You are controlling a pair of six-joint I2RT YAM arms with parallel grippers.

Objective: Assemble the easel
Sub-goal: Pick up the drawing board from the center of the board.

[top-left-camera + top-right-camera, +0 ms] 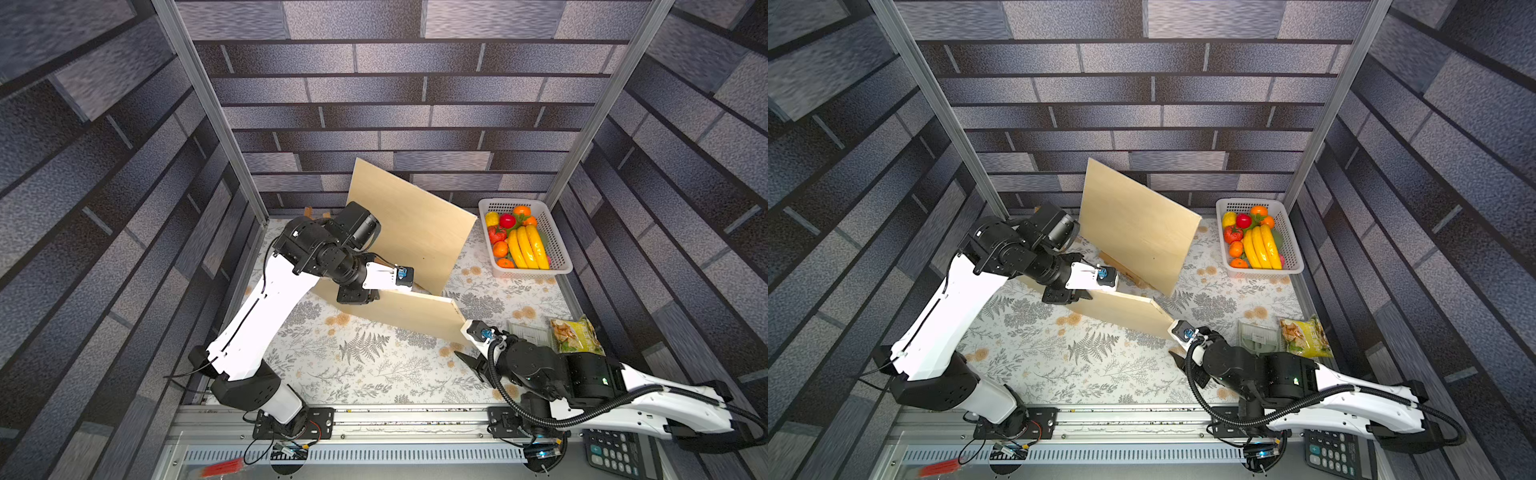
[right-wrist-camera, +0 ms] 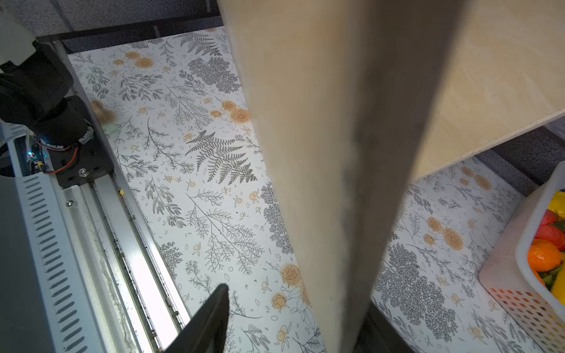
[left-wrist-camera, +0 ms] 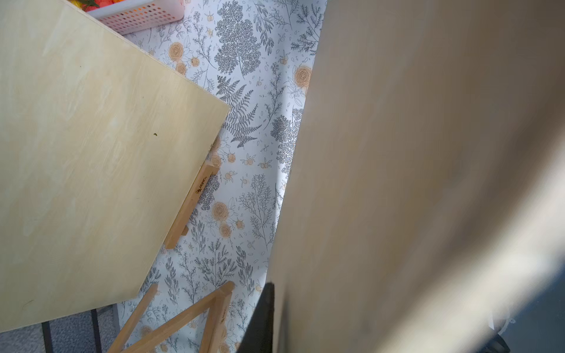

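Plywood board (image 1: 399,311) stands mid-table before the easel (image 3: 189,211), long axis running from left gripper (image 1: 359,296) to right gripper (image 1: 465,343): left jaws sit close around its end, clamping I cannot tell, right jaws gape open.

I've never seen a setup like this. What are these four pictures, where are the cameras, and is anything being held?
Two robot arms, left and right, stand at the near edge of a flower-patterned table. The two wide pictures come from one camera pair overhead; the two close-ups come from cameras on the arms' wrists. At the back, a plywood board leans on a small wooden easel. A second board stands on edge between the arms: the left gripper is closed on one end, while the right gripper at the other end is open, its visible finger clear of the wood. Also there: a basket of fruit, a snack bag, a clear box and a calculator.
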